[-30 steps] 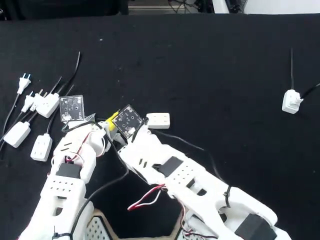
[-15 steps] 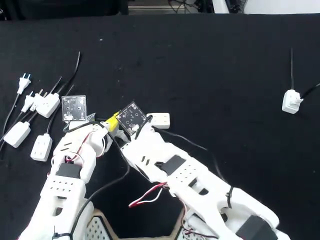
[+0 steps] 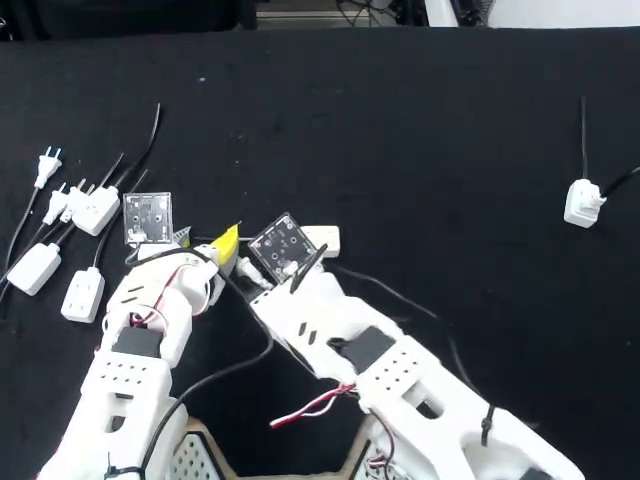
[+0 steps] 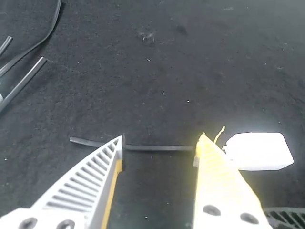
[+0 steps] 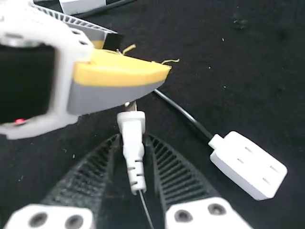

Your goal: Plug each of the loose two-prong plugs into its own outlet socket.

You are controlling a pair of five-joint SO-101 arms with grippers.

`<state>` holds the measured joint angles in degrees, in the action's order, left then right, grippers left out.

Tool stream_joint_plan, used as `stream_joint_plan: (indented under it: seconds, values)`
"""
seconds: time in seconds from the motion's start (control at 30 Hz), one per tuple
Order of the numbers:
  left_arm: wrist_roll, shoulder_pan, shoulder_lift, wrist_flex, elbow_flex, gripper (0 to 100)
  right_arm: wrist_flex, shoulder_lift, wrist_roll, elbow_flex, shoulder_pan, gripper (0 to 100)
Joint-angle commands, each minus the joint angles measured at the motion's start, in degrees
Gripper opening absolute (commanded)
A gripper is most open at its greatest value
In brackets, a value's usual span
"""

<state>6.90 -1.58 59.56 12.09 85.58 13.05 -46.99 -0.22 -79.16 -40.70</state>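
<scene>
A white two-prong plug point(image 5: 132, 143) sits between the black fingers of my right gripper point(image 5: 132, 139), which is shut on it, prongs pointing away from the wrist. Just beyond the prongs is the yellow finger point(image 5: 119, 76) of my left gripper point(image 4: 159, 140), which stands open over a thin black cable point(image 4: 157, 148). A white outlet socket point(image 5: 248, 164) lies on the black table beside both grippers, also in the high view as the socket point(image 3: 320, 238) and in the left wrist view as the socket point(image 4: 259, 151). In the high view the two wrists meet near the table's front left.
At the far left lie several loose white plugs and sockets point(image 3: 82, 293) with black cables, among them a plug point(image 3: 45, 165). Another white plug point(image 3: 580, 203) sits at the far right. The black table point(image 3: 400, 130) stretches wide behind the arms.
The right arm's wrist has shifted to the right, toward the socket. The left arm has stayed where it was.
</scene>
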Motion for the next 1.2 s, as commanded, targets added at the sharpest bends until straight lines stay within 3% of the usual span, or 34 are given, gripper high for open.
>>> stream_joint_plan:
  seconds: [0.0, 0.23, 0.4, 1.17]
  values:
    - [-0.53, 0.48, 0.53, -0.44, -0.22, 25, -0.18, -3.47, -0.35, 0.92, 2.29, 1.1]
    - [-0.53, 0.48, 0.53, -0.44, -0.22, 25, -1.23, -3.82, -0.97, -0.04, 2.11, 1.1]
    - [-0.53, 0.13, 0.53, -0.44, -0.22, 25, -6.95, -3.82, -10.46, -2.42, 2.37, 1.1]
    - [0.00, 0.57, 0.70, -0.44, -0.84, 25, -7.65, -3.38, -5.63, -2.59, 1.93, 1.1]
